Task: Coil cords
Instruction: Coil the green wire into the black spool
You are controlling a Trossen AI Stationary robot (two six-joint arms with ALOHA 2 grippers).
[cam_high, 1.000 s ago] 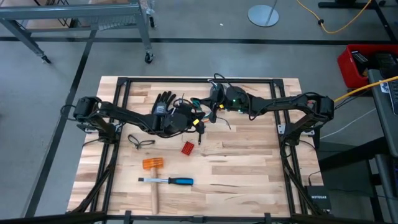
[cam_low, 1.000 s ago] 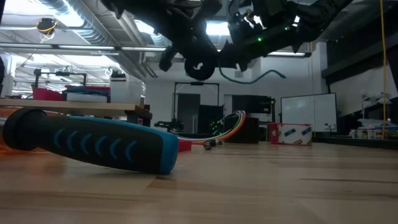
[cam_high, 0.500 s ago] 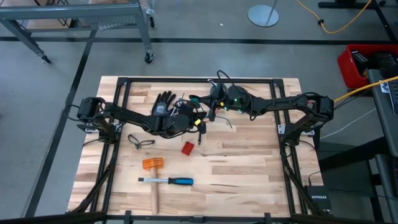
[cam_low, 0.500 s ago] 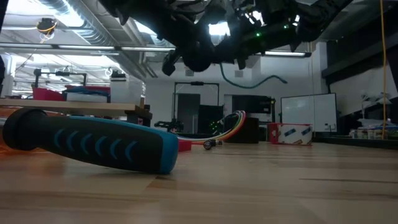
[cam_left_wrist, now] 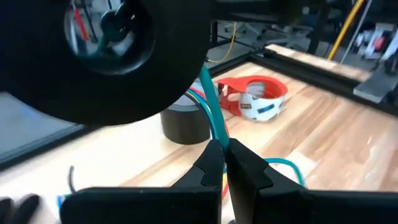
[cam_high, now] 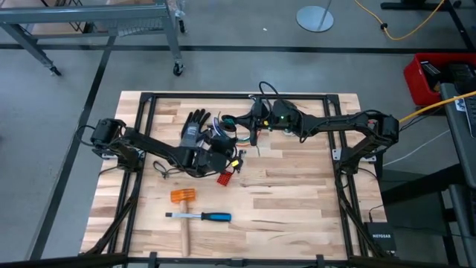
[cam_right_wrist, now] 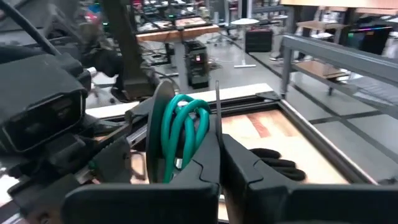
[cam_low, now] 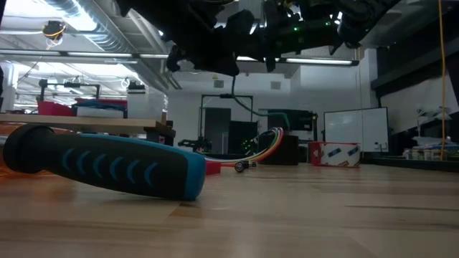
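**A:** What just changed?

**B:** The left gripper [cam_high: 232, 161] slid away from the right gripper [cam_high: 253, 128]. It came down the table toward the red block. A second ago the 2 were almost touching. Now there is a gap between them.

**A:** Is it holding something?

**B:** Yes. Its fingers are pinched tight on the green cord [cam_left_wrist: 211, 121]. The cord runs up from the tips, pulled straight.

**A:** And the right one?

**B:** Its fingers are pressed together too. Loops of the green cord hang just beside them in its wrist view. I cannot tell if the cord is pinched there.

**A:** So is that good for coiling?

**B:** I think so. Some loops are made already. Pulling away tightens the loose end, ready for 1 more wrap. The job is not done yet.

**A:** What does the cord look like?

**B:** Thin, round and smooth, like rubber. It bends easily.

**A:** Where are the other cords?

**B:** Some colored strands [cam_low: 267, 141] curve up from the table, far back.

**A:** What else is there?

**B:** The table [cam_high: 297, 201] is pale wood in strips. A soft black glove [cam_high: 195, 123] lies flat. A dark tape roll [cam_left_wrist: 183, 126] stands near the cord.
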